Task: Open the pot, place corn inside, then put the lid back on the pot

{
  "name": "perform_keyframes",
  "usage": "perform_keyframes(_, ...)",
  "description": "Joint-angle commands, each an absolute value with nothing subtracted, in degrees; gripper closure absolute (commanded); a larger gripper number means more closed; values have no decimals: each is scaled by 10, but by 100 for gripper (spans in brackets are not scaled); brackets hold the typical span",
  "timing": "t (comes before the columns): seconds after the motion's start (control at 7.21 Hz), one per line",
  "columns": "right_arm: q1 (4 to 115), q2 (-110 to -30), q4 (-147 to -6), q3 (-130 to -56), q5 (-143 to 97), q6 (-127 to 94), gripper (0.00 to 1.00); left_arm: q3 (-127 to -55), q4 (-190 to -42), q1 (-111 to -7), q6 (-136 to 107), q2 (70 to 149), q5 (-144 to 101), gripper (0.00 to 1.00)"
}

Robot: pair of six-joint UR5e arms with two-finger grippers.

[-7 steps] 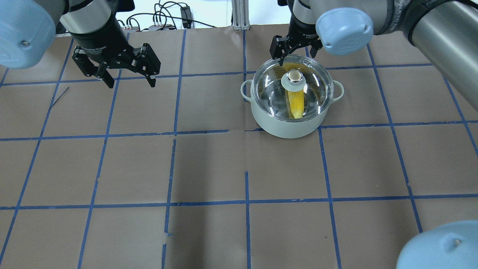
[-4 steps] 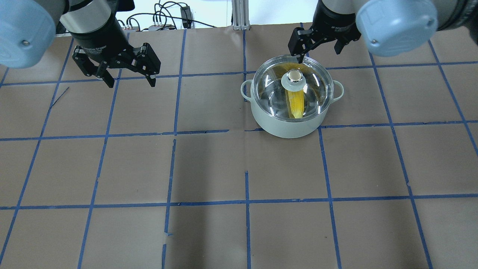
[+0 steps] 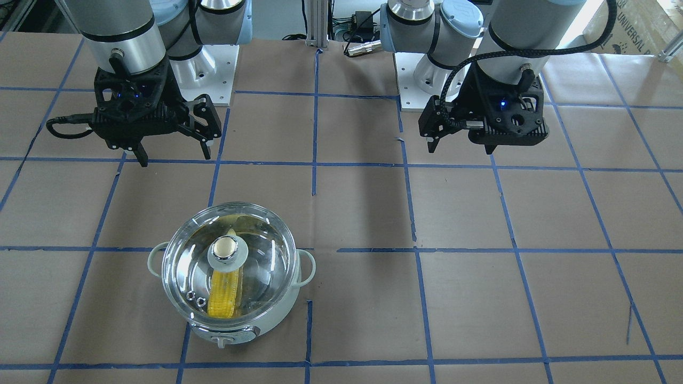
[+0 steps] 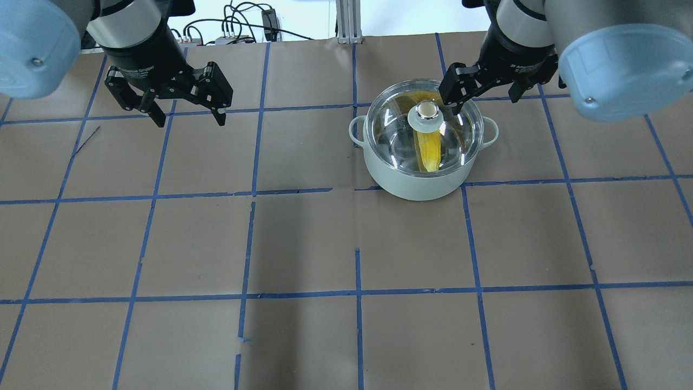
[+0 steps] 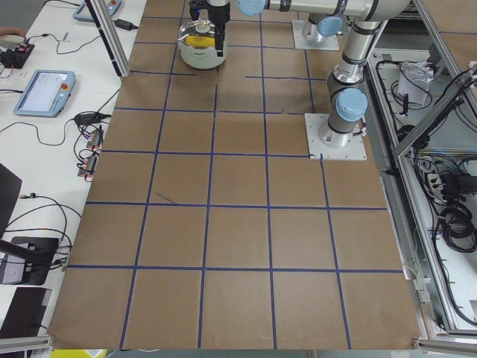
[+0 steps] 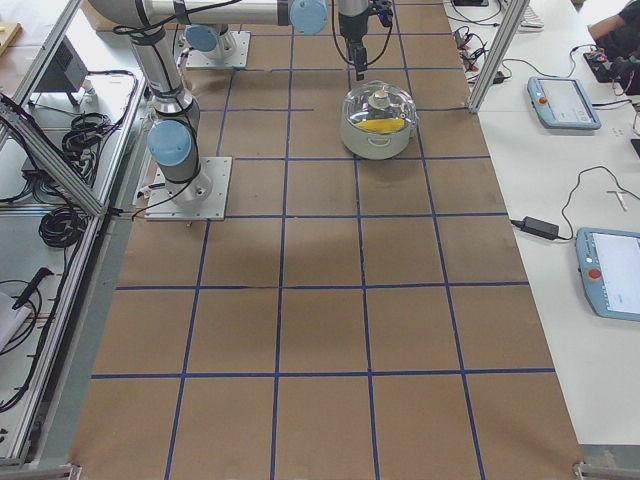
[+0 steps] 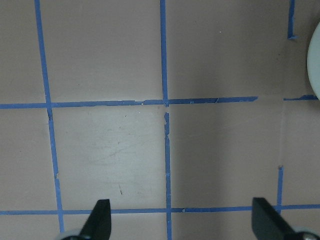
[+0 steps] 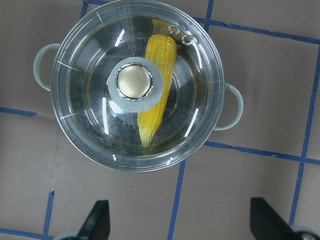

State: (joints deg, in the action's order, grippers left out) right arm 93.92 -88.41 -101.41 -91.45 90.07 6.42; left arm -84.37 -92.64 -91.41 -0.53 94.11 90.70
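Since a second ago the right fingers (image 8: 98, 221) have drifted sideways off the far rim of the pot (image 4: 403, 184) toward its right-hand handle, as the overhead view shows, while pot, contents and the other arm have not shifted. Inside the pot the corn (image 8: 162, 62) lies flat on the steel bottom, its tip pointing toward the robot, and the lid (image 8: 200, 100) sits over it, its glass edge concentric with the rim all the way round and its beige knob upright at the centre. The pot itself stands on the desk (image 4: 303, 244) in the robot's right half, nearer the far edge than the robot's bases. The right fingers are spread wide and carry nothing; the wrist camera looks straight down on the lid from above, so they hang clear of the knob. Well apart on the other side, the left fingers (image 7: 100, 220) are likewise splayed and empty above bare brown paper. By the look of it the task's three parts are finished and what remains is the retreat. To do that cleanly the right arm should rise before it travels, keep its fingers apart so neither tip catches the knob or the loop handle, and leave the lid undisturbed on its seat.
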Motion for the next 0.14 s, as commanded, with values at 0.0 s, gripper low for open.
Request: perform_keyframes(0.0, 938, -885, -1013, -916, 901, 64, 0, -844, -926, -914, -5, 941, 907, 0)
